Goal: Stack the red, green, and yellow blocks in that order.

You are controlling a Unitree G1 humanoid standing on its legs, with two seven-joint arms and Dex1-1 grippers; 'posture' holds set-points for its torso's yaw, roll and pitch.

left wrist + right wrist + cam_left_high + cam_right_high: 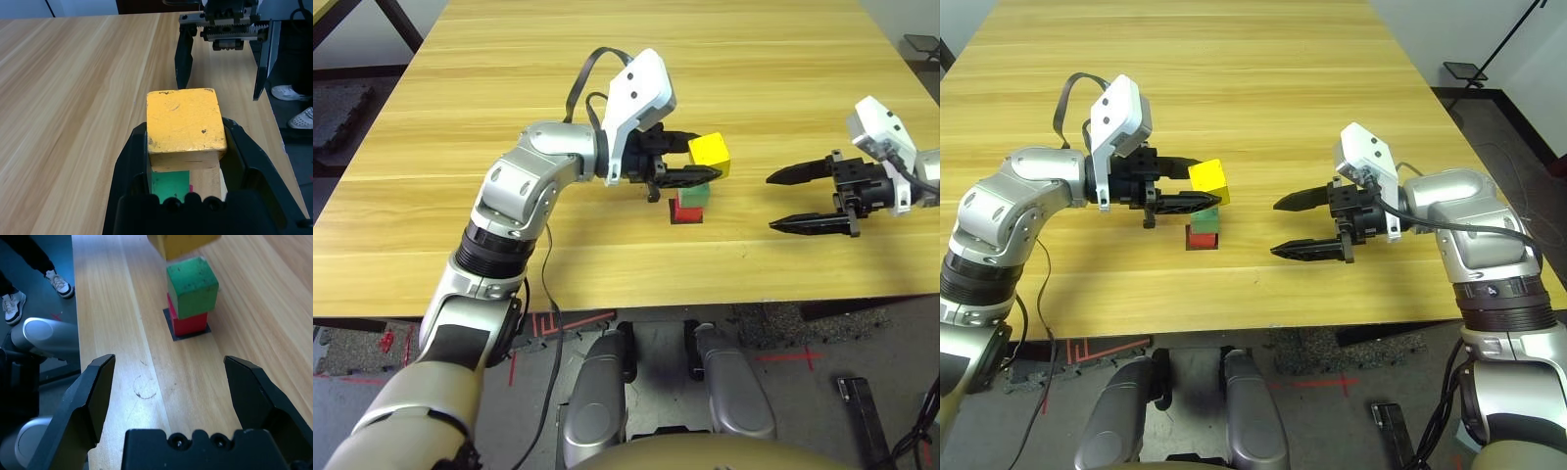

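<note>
The red block (190,323) sits on a flat black square patch (172,331) near the table's front middle. The green block (191,284) rests on top of it, turned slightly. Just above this pair hangs the yellow block (708,149), apart from the green one by a small gap. My left gripper (713,168) is shut on the yellow block, one black finger on each side (131,161). To the right of the stack my right gripper (793,201) hovers open with nothing between its fingers, its tips pointing toward the blocks.
The wooden table (509,88) stretches bare behind and to the left of the stack. Its front edge (636,302) runs close below the blocks. A person's shoes (14,301) stand on the floor beside the table.
</note>
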